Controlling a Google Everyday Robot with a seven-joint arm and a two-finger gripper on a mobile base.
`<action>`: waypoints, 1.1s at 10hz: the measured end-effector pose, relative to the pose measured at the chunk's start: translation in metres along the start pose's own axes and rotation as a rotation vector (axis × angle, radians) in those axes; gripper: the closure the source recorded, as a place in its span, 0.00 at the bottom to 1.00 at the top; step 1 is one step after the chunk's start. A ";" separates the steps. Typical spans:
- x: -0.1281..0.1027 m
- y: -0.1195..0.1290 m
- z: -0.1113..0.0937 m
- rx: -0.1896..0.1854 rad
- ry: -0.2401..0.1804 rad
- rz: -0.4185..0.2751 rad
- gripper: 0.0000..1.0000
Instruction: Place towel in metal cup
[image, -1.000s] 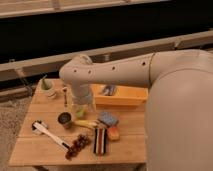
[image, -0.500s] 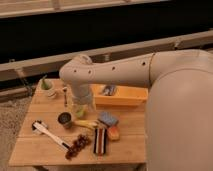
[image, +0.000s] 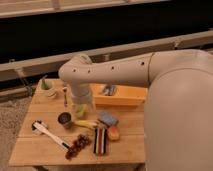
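Starting at the near edge of the wooden table (image: 30, 150), you have a knobbly bunch of dark grapes (image: 76, 146), a flat striped packet (image: 100, 141) and a long white-handled tool (image: 47, 132), all well apart from the work. Behind them stands the metal cup (image: 64, 119), small, round and upright, mouth open to the top, with a curved banana (image: 88, 123) just beside it and a soft blue sponge (image: 107, 118) a little further right. The gripper (image: 80, 111) hangs just behind and to the right of the cup, low over the table under the smooth white wrist; you cannot tell whether it is closed on anything. Nor can you tell whether a pale green patch at its tip is the towel or something else, and a grey crumpled shape (image: 109, 90) in the yellow tray (image: 122, 98) further back could be cloth. If the towel is in hand, bring it squarely over the cup's mouth before lowering. The cup is light and narrow, so a sideways brush would likely tip it, and limp cloth tends to drape over a rim. At the far left corner sits a small potted plant (image: 47, 89).
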 end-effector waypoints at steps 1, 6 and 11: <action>-0.011 -0.001 0.001 0.002 -0.009 -0.001 0.35; -0.106 -0.059 0.008 0.014 -0.048 0.059 0.35; -0.188 -0.117 0.039 0.014 -0.159 0.147 0.35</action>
